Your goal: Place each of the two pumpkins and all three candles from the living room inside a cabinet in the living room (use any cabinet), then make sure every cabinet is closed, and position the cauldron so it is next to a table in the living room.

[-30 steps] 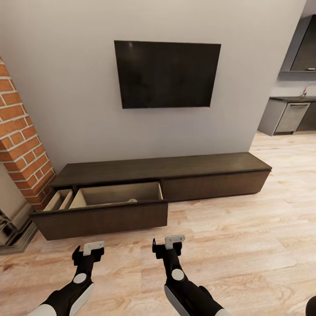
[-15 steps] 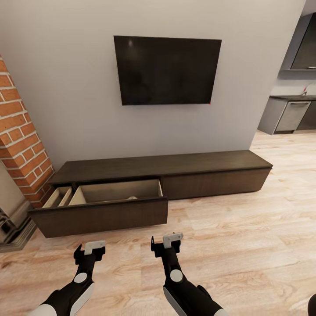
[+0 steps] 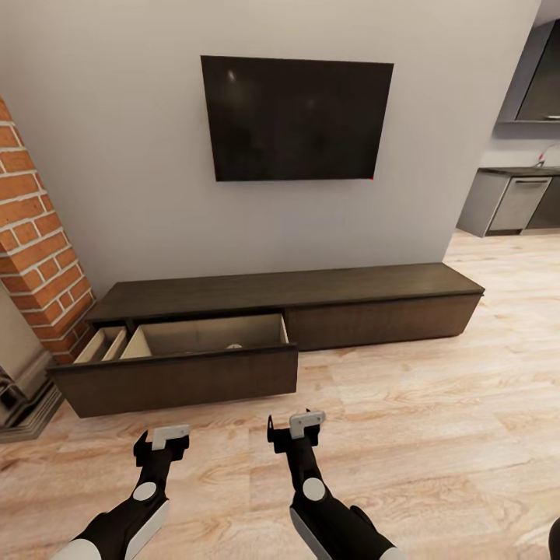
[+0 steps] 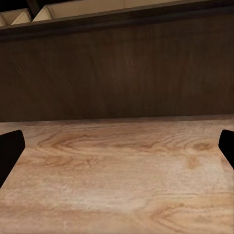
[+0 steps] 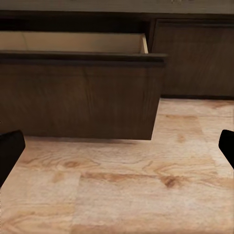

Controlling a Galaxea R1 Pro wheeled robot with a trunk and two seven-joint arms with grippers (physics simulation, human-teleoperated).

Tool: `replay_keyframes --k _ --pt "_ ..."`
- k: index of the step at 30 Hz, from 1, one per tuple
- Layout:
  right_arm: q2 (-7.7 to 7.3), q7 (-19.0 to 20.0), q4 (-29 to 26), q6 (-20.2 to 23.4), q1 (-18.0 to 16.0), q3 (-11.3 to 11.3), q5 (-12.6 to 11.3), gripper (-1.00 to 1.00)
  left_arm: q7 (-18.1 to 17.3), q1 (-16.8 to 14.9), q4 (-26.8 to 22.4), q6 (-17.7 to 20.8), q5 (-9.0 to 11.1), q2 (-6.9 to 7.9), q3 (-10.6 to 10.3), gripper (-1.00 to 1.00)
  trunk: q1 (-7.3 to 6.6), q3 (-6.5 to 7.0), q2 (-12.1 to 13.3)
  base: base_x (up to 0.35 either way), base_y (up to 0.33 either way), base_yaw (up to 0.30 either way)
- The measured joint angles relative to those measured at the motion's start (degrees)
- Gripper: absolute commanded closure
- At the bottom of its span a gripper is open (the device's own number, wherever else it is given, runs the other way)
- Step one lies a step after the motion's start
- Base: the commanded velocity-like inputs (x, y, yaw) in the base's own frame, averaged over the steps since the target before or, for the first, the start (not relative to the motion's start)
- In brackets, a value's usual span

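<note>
- I have the cabinet (image 3: 311, 299) directly ahead against the wall, beneath the television (image 3: 297, 118). Its long axis runs left to right across my view.
- The drawer (image 3: 183, 373) on the cabinet's left half stands pulled out over the wood floor (image 3: 435, 420). Its pale interior is exposed, and a small pale object lies near the drawer's middle, too small to identify. The right-hand fronts sit flush.
- No pumpkin, candle or cauldron is visible from here.
- Left gripper (image 3: 162, 443): fingers spread apart, nothing between them. In the left wrist view I see its dark fingertips (image 4: 9, 148) at both edges with bare floor between, and the drawer front straight ahead.
- Right gripper (image 3: 295, 432): fingers likewise apart and empty. The right wrist view shows the drawer's right corner (image 5: 146, 53) ahead and slightly to the side.
- Key relation: the open drawer front lies forward of both grippers, near but not touching. The left gripper faces the front's middle; the right gripper lines up with its right end.
- My judgement: the drawer needs a push along its short axis, towards the wall, once the items are stowed. Either arm could reach it.
</note>
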Motion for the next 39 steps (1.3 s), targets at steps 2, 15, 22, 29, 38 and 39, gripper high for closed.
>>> replay_keyframes --k 2,15,22,29,38,39 --pt "0.06 -0.17 -0.12 -0.02 0.00 0.04 -0.08 -1.00 0.00 0.00 -0.01 0.01 0.00 0.00 0.00 -1.00 0.00 0.00 0.00 0.000 0.000 0.000" --pt "0.22 0.09 -0.22 -0.12 0.00 0.34 -0.24 -1.00 0.36 0.01 -0.03 0.14 0.00 -0.01 -0.01 -1.00 0.00 0.00 0.00 0.000 0.000 0.000" --pt "0.32 0.23 -0.29 -0.33 0.00 0.44 -0.25 -1.00 0.51 0.01 -0.03 0.20 0.07 0.00 -0.01 -1.00 0.00 0.01 0.00 0.000 0.000 0.000" --pt "0.38 0.32 -0.31 -0.48 0.00 0.50 -0.24 -1.00 0.55 0.01 -0.04 0.26 0.07 -0.01 -0.01 -1.00 0.00 0.22 0.00 0.000 0.000 0.031" --pt "0.46 0.26 -0.30 -0.47 0.00 0.55 -0.24 -1.00 0.54 0.01 -0.04 0.14 0.07 -0.02 -0.01 -1.00 0.00 0.90 0.00 0.000 0.000 0.121" --pt "0.48 0.26 -0.31 -0.46 0.00 0.55 -0.24 -1.00 0.54 0.01 -0.04 0.13 0.07 -0.01 -0.01 -1.00 0.00 0.97 0.00 0.000 0.000 0.182"
